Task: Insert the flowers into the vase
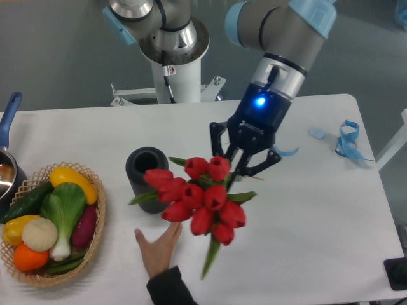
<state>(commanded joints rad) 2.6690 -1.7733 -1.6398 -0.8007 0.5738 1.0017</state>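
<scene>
- Your gripper [236, 166] is pinching the red tulips [198, 196] at the top of the bunch, its black fingers [217, 137] closed in around the stems, with a blue light glowing on the wrist above.
- You have the tulips lifted off the white worktop [318, 210]; the buds fan out to the lower left and one green leaf hangs down below them.
- The leftmost buds overlap the right side of the ribbed dark grey vase [145, 176], which stands upright with its round mouth uncovered; no stem is in it.
- A person's open hand [159, 248] reaches in just below the vase and the bunch.
- At the left edge you see a wicker basket [94, 238] of vegetables and a blue-handled pot [7, 159]; a blue ribbon [348, 140] lies far right.
</scene>
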